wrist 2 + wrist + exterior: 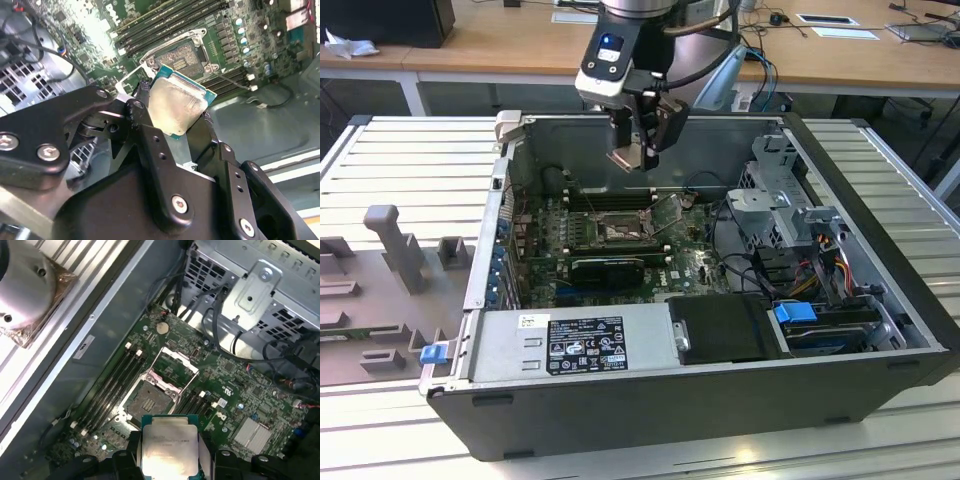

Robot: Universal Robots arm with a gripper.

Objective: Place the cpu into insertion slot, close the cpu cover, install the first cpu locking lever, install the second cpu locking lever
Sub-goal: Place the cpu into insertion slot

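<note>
My gripper [633, 152] hangs above the open computer case, shut on the cpu [624, 160], a pale silver square chip with a green edge. In both wrist views the cpu [177, 106] [170, 444] sits clamped between the black fingers [144, 122]. Below it on the green motherboard [695, 265] lies the insertion slot [617, 232] [182, 54] [149, 401], dark, bare and silver-rimmed. The cpu is well above the slot and not touching it. The cpu cover [173, 369] [666, 212] stands swung up beside the slot.
Long black memory slots [114, 380] [160, 25] flank the socket. A metal drive cage [785, 205] and cable bundles [825, 260] fill the exterior view's right of the case; the power supply [570, 340] lies along the front. Grey fixtures [395, 245] stand on the table at the exterior view's left.
</note>
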